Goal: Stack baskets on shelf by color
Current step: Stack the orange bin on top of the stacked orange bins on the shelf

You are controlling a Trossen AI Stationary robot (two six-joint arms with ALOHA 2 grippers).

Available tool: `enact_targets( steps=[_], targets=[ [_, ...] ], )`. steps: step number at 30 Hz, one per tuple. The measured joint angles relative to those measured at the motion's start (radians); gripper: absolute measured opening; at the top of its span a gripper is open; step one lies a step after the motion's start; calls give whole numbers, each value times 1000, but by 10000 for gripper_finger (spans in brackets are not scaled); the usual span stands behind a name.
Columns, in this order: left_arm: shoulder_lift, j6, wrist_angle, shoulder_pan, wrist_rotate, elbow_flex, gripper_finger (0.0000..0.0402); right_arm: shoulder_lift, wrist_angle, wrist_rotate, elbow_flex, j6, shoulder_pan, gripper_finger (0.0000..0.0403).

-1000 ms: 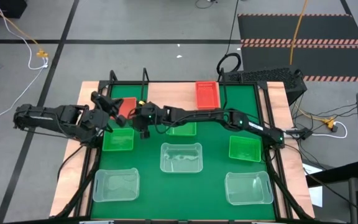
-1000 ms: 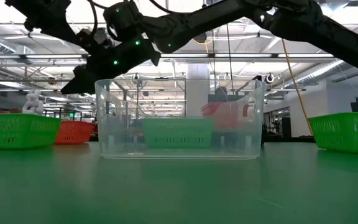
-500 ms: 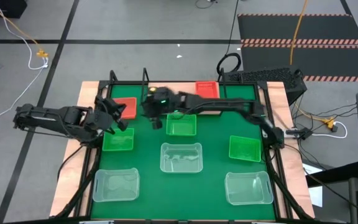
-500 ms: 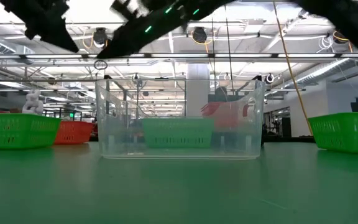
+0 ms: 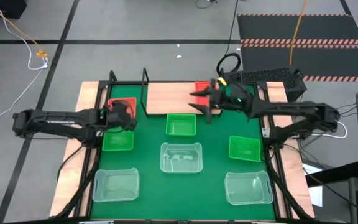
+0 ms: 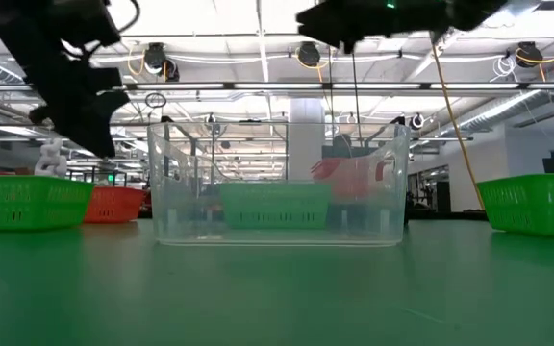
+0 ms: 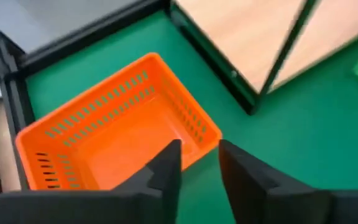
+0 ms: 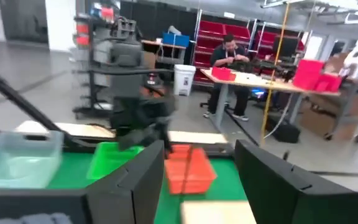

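Observation:
A red basket (image 7: 117, 143) stands on the green mat by the shelf's left end. My left gripper (image 7: 197, 163) hovers open just above its near rim, also seen from above as my left gripper (image 5: 123, 114). My right gripper (image 5: 201, 103) is open in the air over the right part of the shelf (image 5: 166, 99), its fingers pointing toward the table's left. It partly hides a second red basket (image 5: 205, 87) on the shelf's right end. Three green baskets (image 5: 181, 124) and three clear baskets (image 5: 181, 157) stand on the mat. A third red basket does not show.
The shelf's black wire frame (image 7: 229, 74) rises close to the right of the left red basket. A green basket (image 5: 118, 140) sits just nearer than it. A black box and cables (image 5: 266, 78) lie past the far right corner. A person sits at a bench in the room.
My right arm has swung from beside the left red basket toward the table's right, along the far edge, and now hangs over the shelf's right part. My left gripper has moved a little to the right, over the left red basket. No basket has moved.

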Motion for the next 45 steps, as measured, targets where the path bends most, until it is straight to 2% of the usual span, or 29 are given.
enact_targets(
  steps=[3,6,11,20,34,40,45],
  targets=[
    [41,144,87,86,159,0,169,-92,80,13,-119,52,29,192],
    [79,274,137,141,295,1,197,-147,108,81,-184,64,55,192],
    [124,312,110,212,303,1,204,-178,70,131,-194,64,78,192],
    [196,307,77,270,329,1,153,-181,86,130,-192,65,98,192],
    [244,376,79,270,339,3,17,-180,85,130,-192,43,118,192],
    [238,386,71,267,337,8,16,-180,85,130,-192,38,118,192],
    [230,389,-30,236,321,85,9,-180,67,130,-192,36,118,192]
  ],
)
